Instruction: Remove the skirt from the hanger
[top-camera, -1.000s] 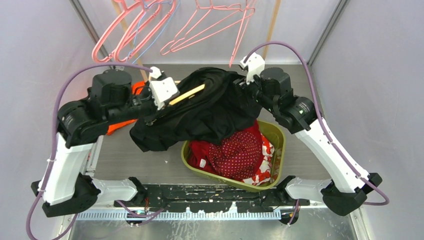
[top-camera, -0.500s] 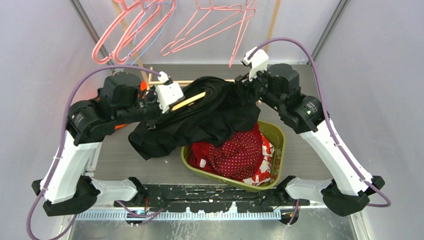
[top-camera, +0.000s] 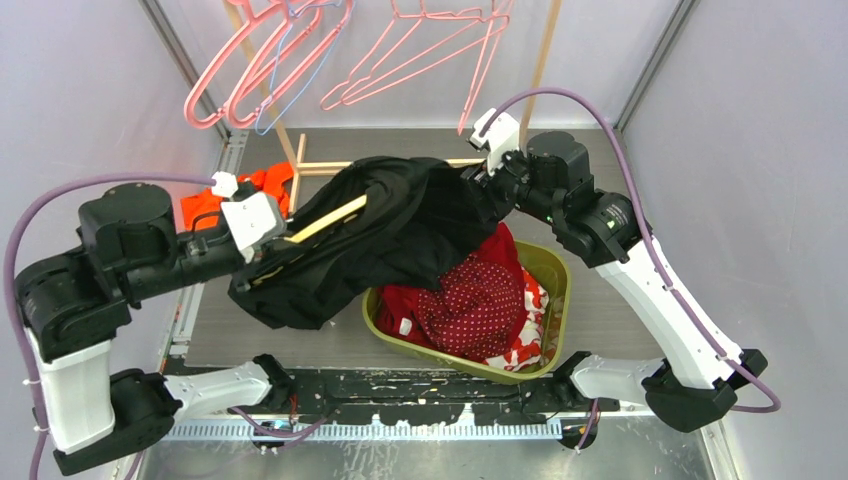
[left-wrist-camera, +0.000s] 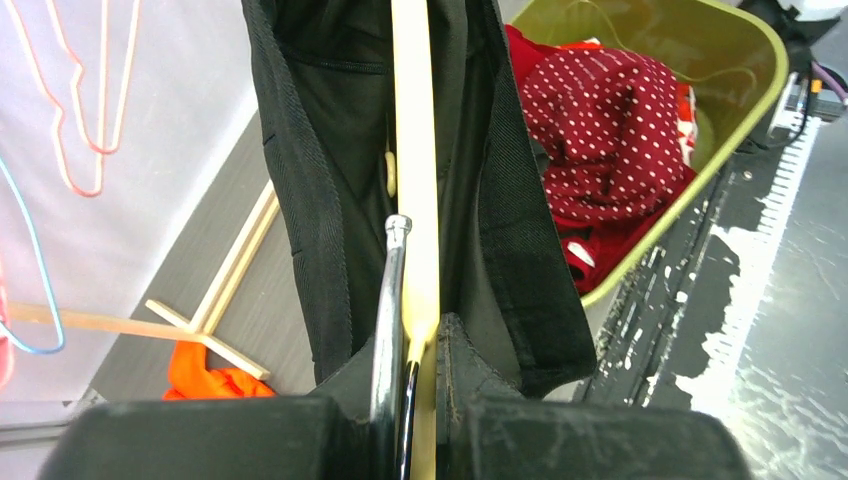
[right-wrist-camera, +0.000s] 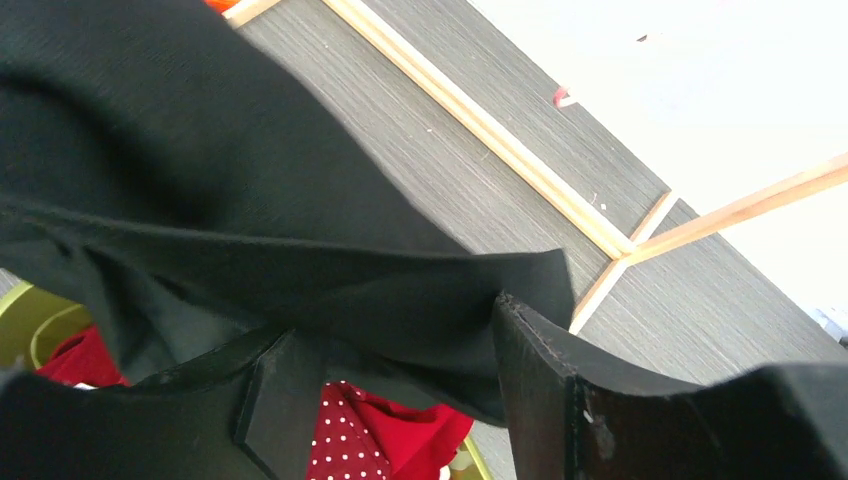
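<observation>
Change since earlier frames: the left arm has swung to the front and to the left, carrying the hanger (top-camera: 328, 218) away from the right arm. The skirt (top-camera: 400, 225) is now drawn out longer between the two arms. The right arm has barely shifted.

Top view, left gripper (top-camera: 272, 240): at the near end of the wooden hanger, which slants up and away from it.
Top view, skirt: black, off the table (top-camera: 250, 330), still on the hanger. Its left part sags below the hanger and its right end reaches the right gripper (top-camera: 478, 188).
Top view, surroundings: a green bin (top-camera: 555, 270) of red clothes (top-camera: 475, 300) lies partly under the skirt. An orange garment (top-camera: 255, 185) lies at the back left, and pink hangers (top-camera: 300, 60) hang above.

Left wrist view, left gripper (left-wrist-camera: 415, 370): jaws together, clamped on the hanger (left-wrist-camera: 415, 150) bar, with the metal hook (left-wrist-camera: 388, 290) beside the bar.
Left wrist view, skirt (left-wrist-camera: 320, 150): waistband hangs down both sides of the bar.
Left wrist view, background: bin (left-wrist-camera: 740, 60) at upper right, orange garment (left-wrist-camera: 205, 375) at lower left.

Right wrist view, right gripper (right-wrist-camera: 390, 345): fingers (right-wrist-camera: 540, 370) stand apart.
Right wrist view, skirt (right-wrist-camera: 200, 160): a fold lies across the gap at the fingertips and touches both. Red clothes (right-wrist-camera: 370, 430) show through below it.
Right wrist view, background: wooden rack foot (right-wrist-camera: 500, 140) on the grey table (right-wrist-camera: 700, 320).
</observation>
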